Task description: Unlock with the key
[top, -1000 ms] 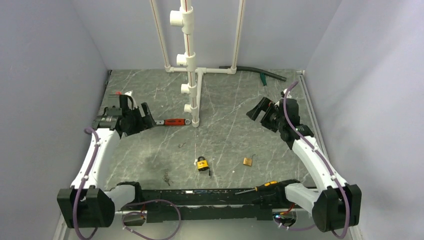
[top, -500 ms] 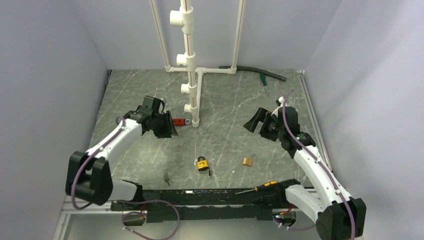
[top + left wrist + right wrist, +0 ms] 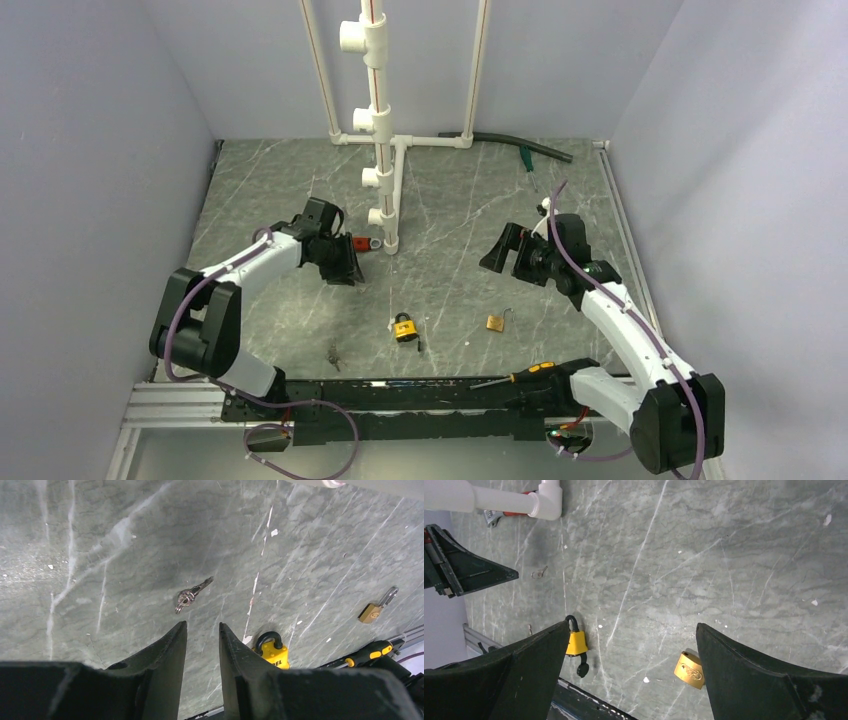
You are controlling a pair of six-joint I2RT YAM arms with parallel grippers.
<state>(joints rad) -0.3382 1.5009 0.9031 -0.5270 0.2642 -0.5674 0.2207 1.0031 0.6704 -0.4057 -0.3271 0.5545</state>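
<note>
The key (image 3: 333, 352), small and with a ring, lies on the table just ahead of the left fingertips, left of the yellow-and-black padlock (image 3: 405, 327) (image 3: 274, 652) (image 3: 575, 642). My left gripper (image 3: 349, 274) (image 3: 202, 625) hangs over the table farther back than the key, tilted down. Its jaws stand a narrow gap apart with nothing between them, and one finger hides part of the padlock in the left wrist view. My right gripper (image 3: 497, 250) (image 3: 631, 625) is wide open and empty, above the table to the right of the padlock.
A tiny dark grey metal bunch lies near the front rail. A brass padlock (image 3: 495, 322) (image 3: 372, 611) (image 3: 689, 670), a screwdriver (image 3: 525, 373) (image 3: 370, 652), a red wrench (image 3: 357, 242) and white pipes (image 3: 385, 180) are around.
My left arm has swung from the far left toward the middle and the front, and its jaws have narrowed. My right gripper has drifted a little left and nearer, still wide open.
</note>
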